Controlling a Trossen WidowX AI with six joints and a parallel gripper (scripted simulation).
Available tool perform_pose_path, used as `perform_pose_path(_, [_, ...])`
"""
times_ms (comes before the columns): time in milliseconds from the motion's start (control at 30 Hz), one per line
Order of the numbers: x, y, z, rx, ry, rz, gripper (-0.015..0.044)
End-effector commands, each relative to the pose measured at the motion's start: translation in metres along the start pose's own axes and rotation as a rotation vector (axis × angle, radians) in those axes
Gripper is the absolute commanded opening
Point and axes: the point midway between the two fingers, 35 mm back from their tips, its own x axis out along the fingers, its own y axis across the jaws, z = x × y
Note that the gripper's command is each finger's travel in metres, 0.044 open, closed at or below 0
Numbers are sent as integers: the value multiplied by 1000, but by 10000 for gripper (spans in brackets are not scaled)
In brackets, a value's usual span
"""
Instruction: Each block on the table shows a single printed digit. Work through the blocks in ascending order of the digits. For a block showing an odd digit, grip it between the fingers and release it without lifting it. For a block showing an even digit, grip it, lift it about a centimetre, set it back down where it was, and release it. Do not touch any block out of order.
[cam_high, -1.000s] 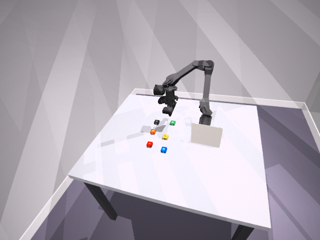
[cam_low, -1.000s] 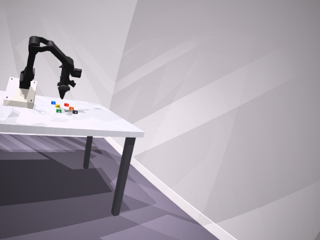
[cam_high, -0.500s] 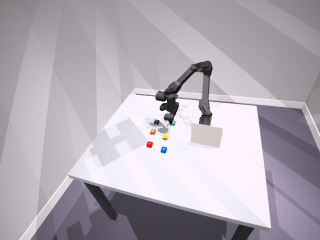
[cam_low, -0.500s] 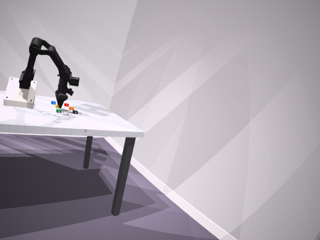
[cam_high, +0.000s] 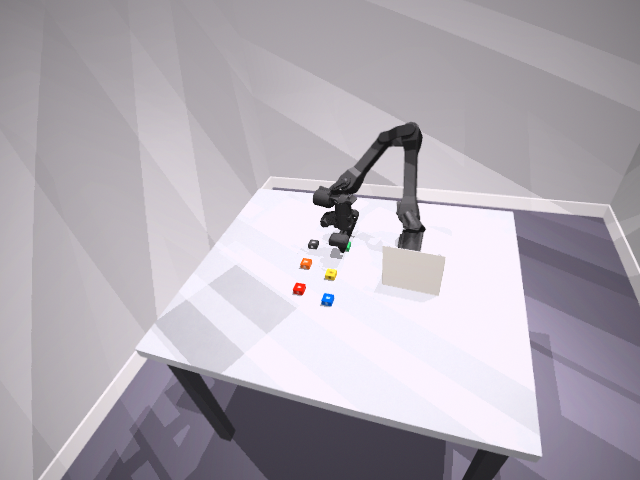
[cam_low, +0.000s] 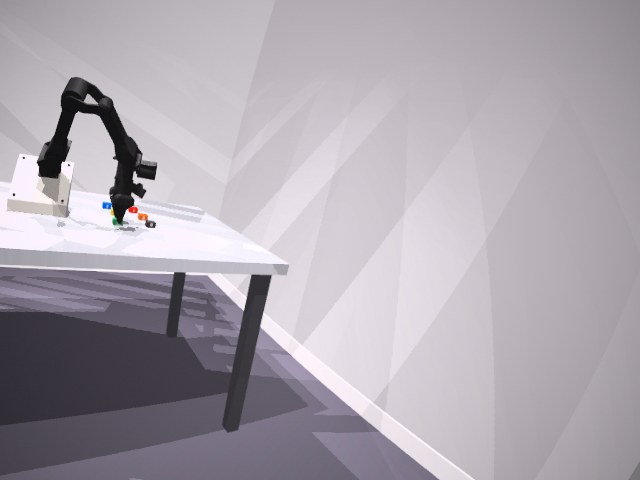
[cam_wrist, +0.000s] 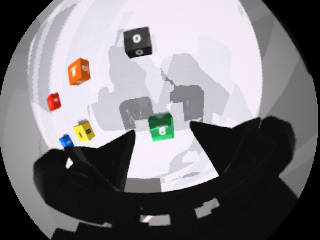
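Observation:
My gripper (cam_high: 343, 249) (cam_low: 119, 222) (cam_wrist: 162, 128) is open, pointing down low over the green block (cam_high: 348, 246) (cam_low: 115, 221) (cam_wrist: 161, 131), which reads 6 and appears between the spread fingertips in the wrist view. Nothing is gripped. The black block (cam_high: 313, 243) (cam_low: 150, 224) (cam_wrist: 137, 42) reads 0. The orange block (cam_high: 306, 263) (cam_low: 142, 217) (cam_wrist: 79, 71) seems to read 7. The yellow block (cam_high: 330, 274) (cam_wrist: 84, 131) seems to read 8. The digits on the red block (cam_high: 299, 288) (cam_low: 133, 209) (cam_wrist: 53, 101) and the blue block (cam_high: 327, 299) (cam_low: 106, 205) (cam_wrist: 66, 141) are too small to read.
All blocks rest on the white table (cam_high: 413, 361) (cam_low: 206, 253). A pale upright panel (cam_high: 412, 270) (cam_low: 31, 178) stands by the arm's base. The yellow block is the green block's near neighbour toward the front, and the black one lies to its side.

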Motion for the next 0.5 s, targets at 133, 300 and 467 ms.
perform_pose_path(133, [5,1,-2,-8,6,0,295])
perform_pose_path(300, [5,1,-2,-8,6,0,164])
perform_pose_path(467, [5,1,-2,-8,6,0,120])
